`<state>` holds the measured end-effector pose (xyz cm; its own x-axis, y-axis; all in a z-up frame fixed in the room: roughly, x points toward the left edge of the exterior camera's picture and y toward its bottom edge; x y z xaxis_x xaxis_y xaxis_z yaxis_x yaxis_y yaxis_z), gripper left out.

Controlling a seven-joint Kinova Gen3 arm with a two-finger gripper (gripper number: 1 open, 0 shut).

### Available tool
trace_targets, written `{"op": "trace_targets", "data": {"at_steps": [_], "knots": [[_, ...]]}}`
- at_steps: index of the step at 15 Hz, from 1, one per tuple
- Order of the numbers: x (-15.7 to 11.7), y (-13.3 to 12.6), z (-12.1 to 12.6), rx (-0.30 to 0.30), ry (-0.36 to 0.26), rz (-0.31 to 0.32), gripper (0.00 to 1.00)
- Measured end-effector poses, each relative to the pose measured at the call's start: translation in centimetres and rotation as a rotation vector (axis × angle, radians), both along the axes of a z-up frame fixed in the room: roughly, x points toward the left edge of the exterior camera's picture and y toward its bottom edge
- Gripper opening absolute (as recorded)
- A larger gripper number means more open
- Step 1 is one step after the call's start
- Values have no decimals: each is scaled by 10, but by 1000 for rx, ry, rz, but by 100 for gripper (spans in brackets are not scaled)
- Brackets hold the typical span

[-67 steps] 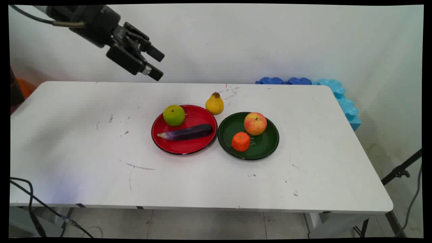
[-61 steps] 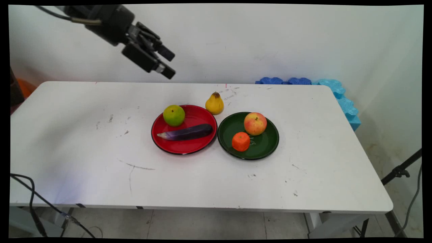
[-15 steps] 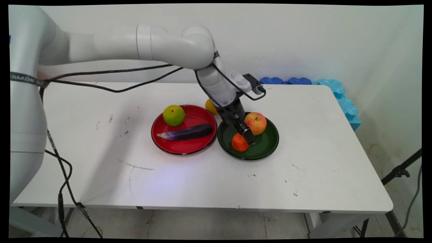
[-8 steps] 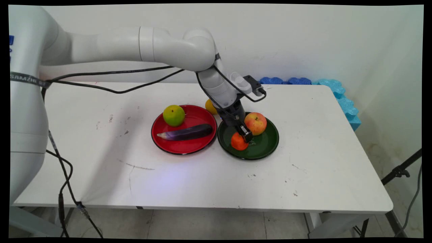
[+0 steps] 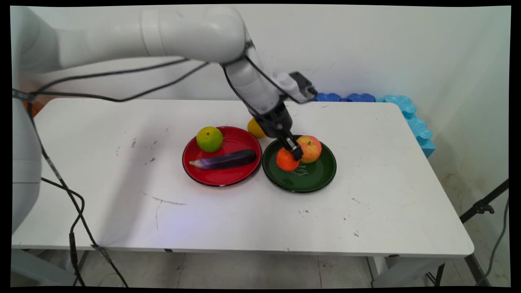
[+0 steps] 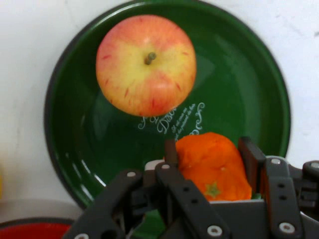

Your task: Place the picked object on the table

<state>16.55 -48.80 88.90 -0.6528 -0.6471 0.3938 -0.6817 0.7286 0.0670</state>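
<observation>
- Since half a second earlier, gripper (image 5: pixel 294 153) lifted orange (image 5: pixel 286 159) off green plate (image 5: pixel 321 179).
- Fingers (image 6: pixel 250 158) were clamped on it.
- Risk: round fruit slipping, striking apple (image 5: pixel 310 148).

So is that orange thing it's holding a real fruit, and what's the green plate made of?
The orange looks like a moulded replica, probably foam or plastic: matte, flat-sided, with a neat star-shaped stem mark. The green plate looks like glossy melamine or glazed ceramic, with sharp reflections and white printed lettering; which one I can't tell.

Two round plates, red (image 5: pixel 228 179) and dark green (image 5: pixel 321 179); one fruit each: green citrus (image 5: pixel 209 139), red-yellow apple (image 5: pixel 311 148), orange tangerine (image 5: pixel 285 160), yellow pear (image 5: pixel 254 129); one purple eggplant (image 5: pixel 226 159).
</observation>
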Motion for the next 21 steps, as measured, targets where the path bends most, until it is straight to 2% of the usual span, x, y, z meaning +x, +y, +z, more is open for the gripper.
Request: {"op": "trace_targets", "data": {"at_steps": [6,10,13,16,21], "knots": [[31,25,79,-35,61,-58,0],[54,47,104,-47,88,-125,0],[68,62,106,-49,88,-184,0],[78,75,97,-43,76,-242,0],[90,92,65,-11,43,-298,0]]}}
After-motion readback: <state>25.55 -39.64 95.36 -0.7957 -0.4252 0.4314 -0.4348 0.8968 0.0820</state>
